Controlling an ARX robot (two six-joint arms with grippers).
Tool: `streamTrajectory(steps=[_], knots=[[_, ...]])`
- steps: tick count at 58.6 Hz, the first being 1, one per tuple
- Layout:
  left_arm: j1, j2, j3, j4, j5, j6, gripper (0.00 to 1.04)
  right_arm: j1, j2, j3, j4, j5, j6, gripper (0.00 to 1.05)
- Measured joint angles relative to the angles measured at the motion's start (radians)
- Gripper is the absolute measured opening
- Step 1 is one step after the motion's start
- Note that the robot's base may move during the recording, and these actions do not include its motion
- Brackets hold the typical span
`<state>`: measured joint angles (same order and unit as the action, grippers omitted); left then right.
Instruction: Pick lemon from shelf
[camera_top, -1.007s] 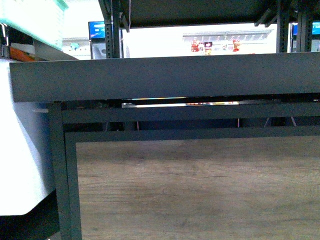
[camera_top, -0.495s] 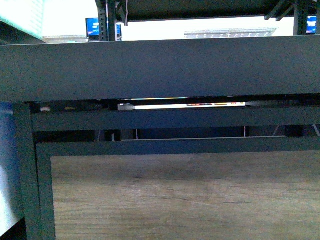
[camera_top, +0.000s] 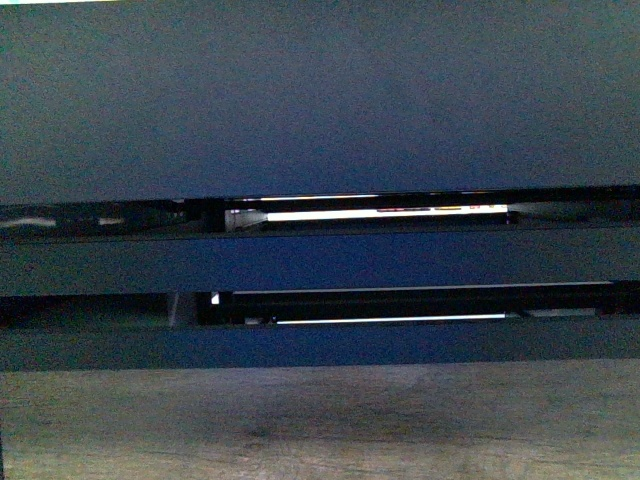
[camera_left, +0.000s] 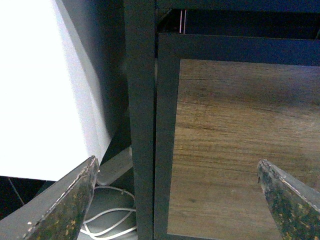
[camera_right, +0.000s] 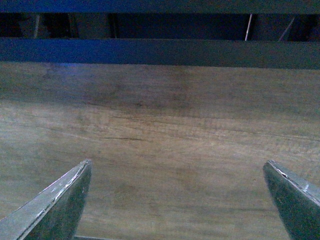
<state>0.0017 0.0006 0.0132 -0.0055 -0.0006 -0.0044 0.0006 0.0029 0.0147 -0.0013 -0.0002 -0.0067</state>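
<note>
Bright yellow round lemon: unseen in every view. Black metal tiered shelf (camera_top: 320, 100) fills front frame. Both spread apart, empty: left tool (camera_left: 176, 160), right tool (camera_right: 177, 161). Lemon likely light, firm, slick; grip across middle.

You won't find any text, label, brand, number or sign that can be read in any of the three views. In the front view, the bright slit (camera_top: 320, 214) across the middle of the frame, between the dark bars of the shelf (camera_top: 320, 100), shows a few red and orange specks (camera_top: 430, 209) right of centre. They are too small and blurred for you to tell whether they are lettering.
</note>
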Motion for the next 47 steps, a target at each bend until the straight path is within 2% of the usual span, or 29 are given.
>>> streamTrajectory(steps=[47], knots=[[0.000,0.000,0.000,0.000,0.000,0.000,0.97,0.000,0.000,0.000,0.000,0.000,0.003,1.02]])
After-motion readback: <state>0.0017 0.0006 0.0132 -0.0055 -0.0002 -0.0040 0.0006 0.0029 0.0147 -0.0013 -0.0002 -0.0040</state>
